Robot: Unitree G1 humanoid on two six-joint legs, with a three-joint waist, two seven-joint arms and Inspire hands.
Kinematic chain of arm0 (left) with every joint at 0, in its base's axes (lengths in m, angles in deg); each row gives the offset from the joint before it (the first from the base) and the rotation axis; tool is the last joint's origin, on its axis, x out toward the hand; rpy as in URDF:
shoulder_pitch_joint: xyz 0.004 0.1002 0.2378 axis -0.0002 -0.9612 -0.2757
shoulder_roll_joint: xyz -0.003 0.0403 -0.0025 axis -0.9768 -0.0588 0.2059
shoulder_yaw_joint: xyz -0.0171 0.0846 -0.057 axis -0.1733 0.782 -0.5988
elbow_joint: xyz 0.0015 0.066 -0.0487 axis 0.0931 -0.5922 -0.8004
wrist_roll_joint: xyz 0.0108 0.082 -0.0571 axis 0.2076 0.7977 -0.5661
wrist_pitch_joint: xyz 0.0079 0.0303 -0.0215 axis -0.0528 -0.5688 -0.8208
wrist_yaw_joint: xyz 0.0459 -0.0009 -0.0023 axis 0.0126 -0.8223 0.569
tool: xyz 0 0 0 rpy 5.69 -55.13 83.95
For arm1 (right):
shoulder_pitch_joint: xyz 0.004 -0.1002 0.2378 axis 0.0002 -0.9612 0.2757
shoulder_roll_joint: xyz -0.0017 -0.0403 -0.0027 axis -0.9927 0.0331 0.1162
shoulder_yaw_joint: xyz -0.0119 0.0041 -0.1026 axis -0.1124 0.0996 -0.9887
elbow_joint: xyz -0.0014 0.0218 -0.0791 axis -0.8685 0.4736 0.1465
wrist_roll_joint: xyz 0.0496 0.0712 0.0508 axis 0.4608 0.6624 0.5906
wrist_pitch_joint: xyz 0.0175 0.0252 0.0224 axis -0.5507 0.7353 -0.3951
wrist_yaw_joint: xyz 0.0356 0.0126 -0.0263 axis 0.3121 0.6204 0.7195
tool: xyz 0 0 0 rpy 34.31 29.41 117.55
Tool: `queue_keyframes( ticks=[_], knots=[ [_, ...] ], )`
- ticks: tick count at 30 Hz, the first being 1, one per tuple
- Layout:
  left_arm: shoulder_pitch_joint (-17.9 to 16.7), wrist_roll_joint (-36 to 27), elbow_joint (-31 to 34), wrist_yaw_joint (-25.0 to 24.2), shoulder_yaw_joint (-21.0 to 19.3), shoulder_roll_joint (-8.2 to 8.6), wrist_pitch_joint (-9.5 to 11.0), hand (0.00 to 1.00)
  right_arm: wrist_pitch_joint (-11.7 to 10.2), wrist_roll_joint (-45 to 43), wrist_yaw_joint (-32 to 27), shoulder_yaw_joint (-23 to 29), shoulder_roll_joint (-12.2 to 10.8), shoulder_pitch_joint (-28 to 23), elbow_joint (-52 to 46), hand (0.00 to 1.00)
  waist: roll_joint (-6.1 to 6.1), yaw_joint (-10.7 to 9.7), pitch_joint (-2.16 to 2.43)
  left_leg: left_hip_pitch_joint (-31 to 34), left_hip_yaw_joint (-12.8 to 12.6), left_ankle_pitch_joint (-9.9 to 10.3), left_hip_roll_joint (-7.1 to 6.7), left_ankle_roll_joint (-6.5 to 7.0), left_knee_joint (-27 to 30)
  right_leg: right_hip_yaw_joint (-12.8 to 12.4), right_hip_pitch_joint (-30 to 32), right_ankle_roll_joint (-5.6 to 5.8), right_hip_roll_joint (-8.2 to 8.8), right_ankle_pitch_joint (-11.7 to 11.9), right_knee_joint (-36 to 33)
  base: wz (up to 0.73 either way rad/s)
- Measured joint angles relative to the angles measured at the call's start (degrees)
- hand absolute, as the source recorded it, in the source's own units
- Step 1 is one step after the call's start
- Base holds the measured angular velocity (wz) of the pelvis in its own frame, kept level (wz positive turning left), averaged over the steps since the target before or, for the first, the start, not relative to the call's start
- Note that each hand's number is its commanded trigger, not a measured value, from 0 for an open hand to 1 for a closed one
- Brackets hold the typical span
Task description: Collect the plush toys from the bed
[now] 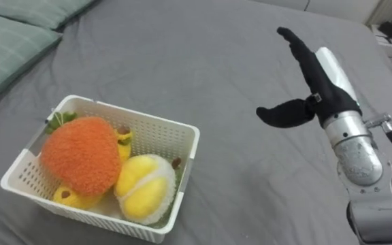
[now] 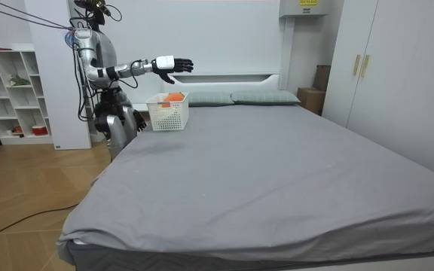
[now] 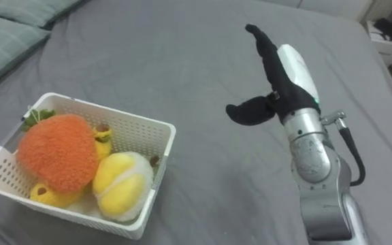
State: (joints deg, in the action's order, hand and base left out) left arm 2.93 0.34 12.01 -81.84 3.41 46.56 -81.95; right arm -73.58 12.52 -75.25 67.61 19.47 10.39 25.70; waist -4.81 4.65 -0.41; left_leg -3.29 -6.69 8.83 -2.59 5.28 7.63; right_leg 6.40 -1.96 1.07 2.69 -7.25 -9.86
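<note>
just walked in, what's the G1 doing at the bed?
The robot stands beside the grey-sheeted bed. Its right hand is open and empty, held out above the sheet. The white slotted plastic basket sits on the bed holding a fuzzy orange plush toy, a round yellow-and-white plush toy and smaller yellow ones. Its left hand hangs by its side.

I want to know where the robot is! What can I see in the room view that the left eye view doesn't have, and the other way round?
Room view: the whole bed, the robot standing at its side, a white shelf, a wardrobe, the wooden floor. Left eye view: a look down into the basket, where yellow plush toys lie. Both: the basket, the orange plush toy in it, and the open right hand held over the bed.
</note>
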Motion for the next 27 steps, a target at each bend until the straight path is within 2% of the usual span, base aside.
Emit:
queue_keyframes(
  ticks=[3,8,12,15,19,22,24,27],
  knots=[
    [-0.44,-0.41,-0.97,0.1,-0.76,-0.09,0.01,0.0,-0.24,0.36,-1.78,3.34,-0.03,-1.75,-0.02,0.0,0.24,-1.53,-0.05,-0.29,-0.69,0.16,0.17,-0.08,0.01,-0.89,-0.01,-0.06,-0.21,0.05,-0.09,-0.12],
    [-2.23,-0.42,-0.96,0.22,-1.5,-0.08,-0.21,0.0,-0.46,3.53,-5.33,6.88,-0.1,-6.33,0.72,0.0,0.84,-4.51,0.31,-0.4,-1.35,0.44,0.33,-0.11,0.08,-1.46,0.13,-0.06,-0.36,0.06,-0.2,-0.06],
    [-3.64,-0.45,-0.96,0.32,-1.87,-0.55,-0.19,0.0,-0.54,9.33,-6.39,7.84,-0.14,-9.32,2.51,0.0,0.97,-4.81,0.33,-1.3,-2.96,1.02,0.97,-0.5,0.11,-2.76,-0.15,-0.29,-1.06,0.22,-0.2,-0.22],
    [-4.23,-0.46,-1.74,0.66,-2.31,-0.58,-0.05,0.0,-1.69,13.22,-8.89,9.66,-0.16,-9.69,8.04,0.0,1.19,-5.94,0.33,-1.87,-3.53,1.18,1.2,-0.62,0.09,-3.09,-0.57,-0.4,-1.27,0.28,-0.02,-0.09],
    [-4.8,-2.13,-2.03,0.67,-2.99,-0.55,-0.05,0.0,-1.87,19.31,-12.94,12.09,-0.5,-12.0,13.55,0.0,1.76,-6.8,0.19,-2.29,-4.19,1.72,1.48,-0.74,0.09,-3.27,-0.95,-0.44,-1.48,0.3,0.1,-0.09],
    [-5.12,-2.68,-2.03,0.7,-3.65,-0.54,-0.05,0.0,-2.56,23.29,-15.63,12.9,-0.6,-13.94,17.38,0.0,1.67,-6.98,0.24,-2.31,-4.43,1.95,1.66,-0.93,0.12,-3.89,-0.88,-0.55,-1.78,0.25,0.09,-0.07],
    [-5.38,-3.21,-2.05,0.93,-3.74,-0.55,-0.05,0.0,-3.79,24.67,-17.1,12.9,-0.7,-14.33,21.55,0.0,1.7,-7.35,0.26,-2.4,-4.55,2.13,1.79,-1.03,0.32,-3.95,-0.9,-0.66,-1.87,0.19,0.25,-0.04],
    [-5.42,-4.97,-2.24,1.59,-3.6,-0.54,-0.03,0.0,-4.85,28.68,-20.64,12.92,-1.84,-14.99,29.43,0.0,1.68,-7.62,0.3,-2.42,-4.63,2.23,1.91,-1.13,0.99,-3.88,-1.06,-0.77,-1.96,0.09,0.28,0.0]
  ],
)
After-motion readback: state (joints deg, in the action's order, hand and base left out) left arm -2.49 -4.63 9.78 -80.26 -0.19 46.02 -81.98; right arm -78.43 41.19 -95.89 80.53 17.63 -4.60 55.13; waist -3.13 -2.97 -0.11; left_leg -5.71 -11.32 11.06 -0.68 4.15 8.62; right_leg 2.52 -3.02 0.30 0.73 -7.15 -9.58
